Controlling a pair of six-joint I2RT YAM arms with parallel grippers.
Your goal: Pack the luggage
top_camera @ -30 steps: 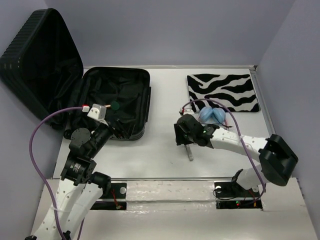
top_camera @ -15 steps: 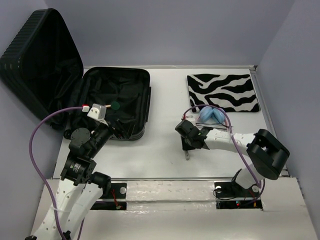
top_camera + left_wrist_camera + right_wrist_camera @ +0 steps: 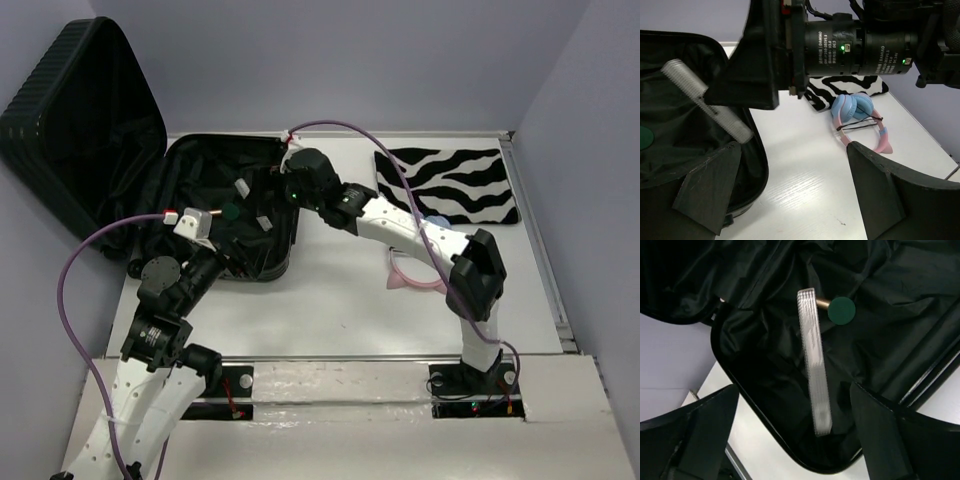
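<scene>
Luggage (image 3: 195, 185) is lying open at the far left, right under the right gripper (image 3: 794, 390), which is gaping wide and holding nothing above a silver stick (image 3: 812, 370), while the left gripper (image 3: 792, 147) is hanging wide and empty by its near edge

The right arm (image 3: 400, 225) crosses the table and hangs over the luggage's (image 3: 200, 160) open half. Nearer table (image 3: 330, 310) is bare, apart from the headphones (image 3: 405, 282).
</scene>
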